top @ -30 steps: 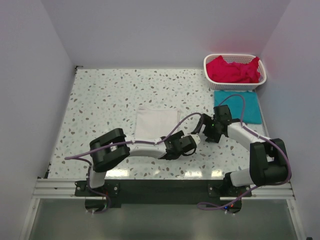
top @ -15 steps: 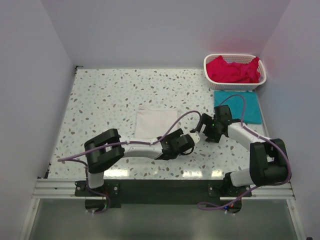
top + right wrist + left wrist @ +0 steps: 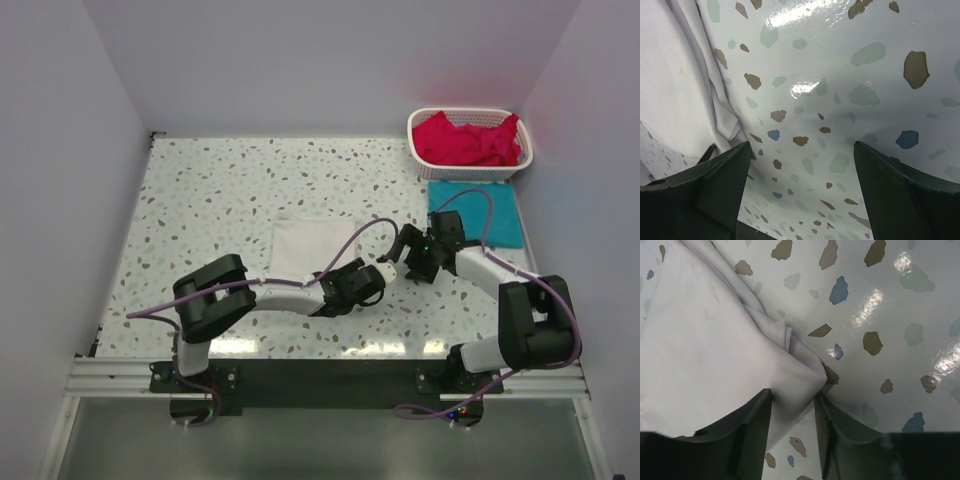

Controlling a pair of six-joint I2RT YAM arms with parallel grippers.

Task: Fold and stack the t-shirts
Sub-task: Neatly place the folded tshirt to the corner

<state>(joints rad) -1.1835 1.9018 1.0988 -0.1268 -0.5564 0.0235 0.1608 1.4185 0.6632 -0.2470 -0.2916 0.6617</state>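
A folded white t-shirt [image 3: 312, 245] lies flat mid-table. My left gripper [image 3: 362, 280] is at its near right corner. In the left wrist view the jaws [image 3: 792, 395] are narrowed on that bunched corner [image 3: 790, 385]. My right gripper [image 3: 408, 252] is just right of the shirt, open and empty over bare table [image 3: 800, 145]; the white shirt's edge [image 3: 685, 85] shows at its left. A folded teal t-shirt [image 3: 480, 212] lies at the right. Red-pink shirts [image 3: 465, 140] are heaped in the basket.
A white lattice basket [image 3: 470, 168] stands at the back right corner, right behind the teal shirt. White walls close in the speckled table [image 3: 200, 200] on three sides. Purple cables loop over both arms.
My left arm has shifted a little and its gripper has moved slightly at the shirt's corner. My right gripper has barely moved. The shirts lie as before.
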